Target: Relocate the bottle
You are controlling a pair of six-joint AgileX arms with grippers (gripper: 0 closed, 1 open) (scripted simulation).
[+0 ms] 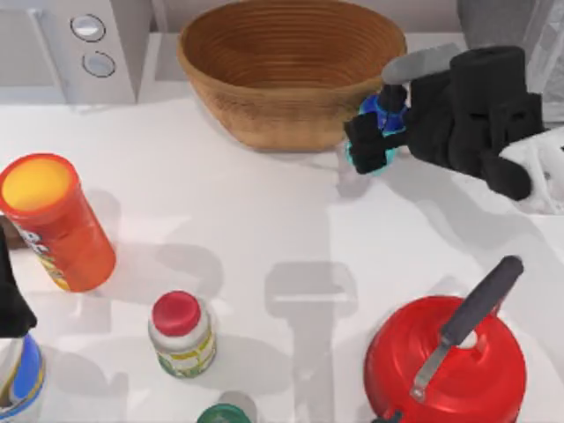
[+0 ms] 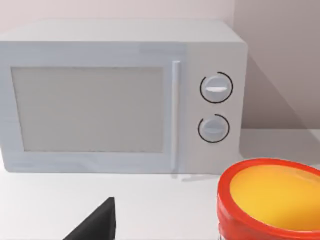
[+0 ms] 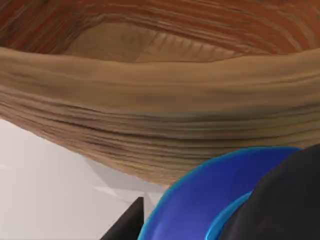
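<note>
Your right gripper (image 1: 377,132) is squeezed tight on the bottle (image 1: 374,113), just beside the basket (image 1: 291,53) at the table's back right, so you look to be carrying it, and next you need to lift it clear.

Your right gripper (image 1: 377,141) sits at the table's far right, fingers clamped; your left arm (image 1: 11,300) waits at the left edge.
</note>
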